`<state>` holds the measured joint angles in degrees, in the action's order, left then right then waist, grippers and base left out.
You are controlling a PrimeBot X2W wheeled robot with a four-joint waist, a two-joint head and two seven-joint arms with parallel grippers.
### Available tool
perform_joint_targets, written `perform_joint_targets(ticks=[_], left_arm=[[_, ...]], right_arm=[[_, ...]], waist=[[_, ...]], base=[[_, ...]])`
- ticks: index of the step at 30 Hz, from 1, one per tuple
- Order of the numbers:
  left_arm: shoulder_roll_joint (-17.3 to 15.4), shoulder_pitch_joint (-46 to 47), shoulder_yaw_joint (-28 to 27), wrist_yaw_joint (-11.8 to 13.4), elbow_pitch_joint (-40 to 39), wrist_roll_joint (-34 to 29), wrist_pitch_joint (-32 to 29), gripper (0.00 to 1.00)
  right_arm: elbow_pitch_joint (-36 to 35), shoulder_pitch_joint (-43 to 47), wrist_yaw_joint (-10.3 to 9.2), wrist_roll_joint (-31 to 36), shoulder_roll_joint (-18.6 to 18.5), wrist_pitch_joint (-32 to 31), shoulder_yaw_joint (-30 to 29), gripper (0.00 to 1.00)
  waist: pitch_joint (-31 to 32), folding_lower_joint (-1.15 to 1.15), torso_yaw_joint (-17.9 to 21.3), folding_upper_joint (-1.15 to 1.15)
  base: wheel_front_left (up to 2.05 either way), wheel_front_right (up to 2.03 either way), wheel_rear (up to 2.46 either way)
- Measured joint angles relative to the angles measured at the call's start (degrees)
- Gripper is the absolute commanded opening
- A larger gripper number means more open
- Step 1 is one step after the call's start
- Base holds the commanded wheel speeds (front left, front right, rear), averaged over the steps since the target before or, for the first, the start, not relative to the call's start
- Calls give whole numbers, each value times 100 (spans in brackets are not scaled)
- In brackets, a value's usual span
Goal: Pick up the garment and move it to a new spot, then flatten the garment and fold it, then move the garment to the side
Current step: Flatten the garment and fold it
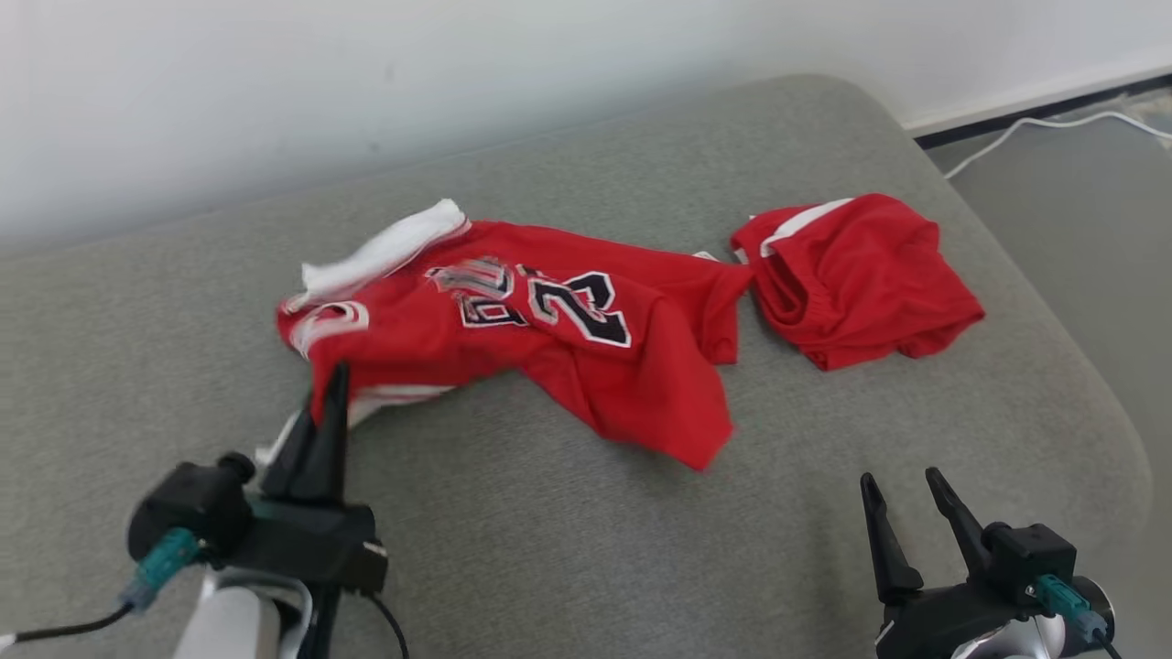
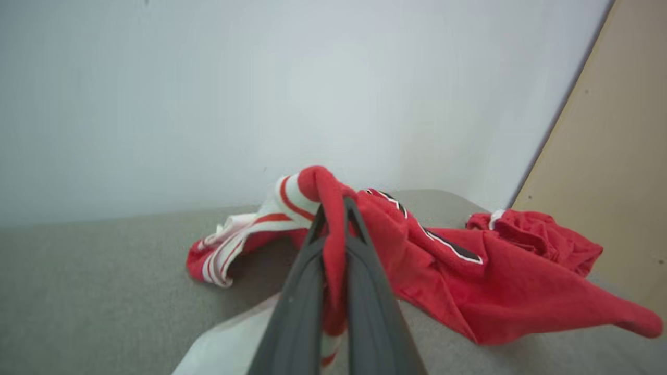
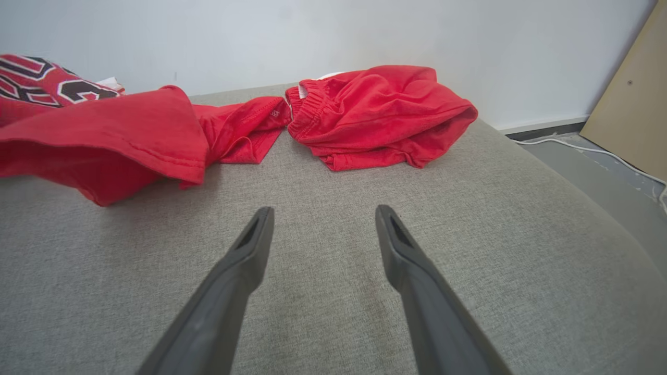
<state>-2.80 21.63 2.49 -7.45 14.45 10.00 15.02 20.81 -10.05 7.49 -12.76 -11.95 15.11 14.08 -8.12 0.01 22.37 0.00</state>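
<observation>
Clearly, the left claw (image 1: 337, 377) was pinched shut on a fold at the near-left edge of the red jersey (image 1: 549, 320), by the white-and-red striped trim. In the left wrist view the cloth was pulled up between the two fingers. The jersey lay crumpled across the middle of the grey cushion (image 1: 568, 549), number side up, its far-right hem just beside a bunched pair of red shorts (image 1: 851, 275). It looked light, thin and limp, probably a little slick, so from a single pinch it would likely sag and drag rather than hold any shape. A second hold on the loose lower corner pointing toward the right would probably spread it evenly for flattening. The right claw (image 1: 901, 478) hovered low over bare cushion at the near right, fingers spread wide and holding nothing — well apart from both the jersey and the shorts.
</observation>
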Motion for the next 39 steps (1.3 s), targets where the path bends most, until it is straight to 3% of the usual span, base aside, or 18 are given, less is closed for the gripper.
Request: perform_joint_targets(ticks=[4, 9, 17, 28, 29, 30, 39], left_arm=[[-12, -35, -35, 0, -860, -372, 1, 0], [-41, 76, -116, -1, -1111, -655, 0, 0], [-437, 727, -323, 36, 555, -855, 0, 0], [-944, 1598, -597, 361, 1817, -939, 1, 0], [-945, 1644, -623, 394, 1894, -929, 0, 44], [-934, 1664, -649, 413, 1950, -906, 1, 98], [-709, 1407, -815, 554, 1779, -781, 0, 100]], right_arm=[[68, 13, 0, 12, 5, 0, 5, 100], [131, 38, 0, 10, 47, 0, -29, 100], [162, -15, 0, -24, 131, 0, 19, 100], [91, -330, 0, -103, 76, 0, 34, 100], [81, -355, 0, -118, 66, 0, 16, 100], [78, -357, 0, -132, 59, 0, 7, 100], [101, -329, 0, -92, 59, -1, -108, 100]], waist=[[41, 0, -216, 0], [104, -1, -538, 0], [45, -1, -913, 0], [-540, 0, -762, 0], [-596, 0, -736, 0], [-648, 0, -711, 0], [-725, 0, -697, 0]], base=[[0, 0, 0], [0, 0, 0], [0, 0, 0], [0, 0, 0], [0, 0, 0], [0, 0, 0], [0, 0, 0]])
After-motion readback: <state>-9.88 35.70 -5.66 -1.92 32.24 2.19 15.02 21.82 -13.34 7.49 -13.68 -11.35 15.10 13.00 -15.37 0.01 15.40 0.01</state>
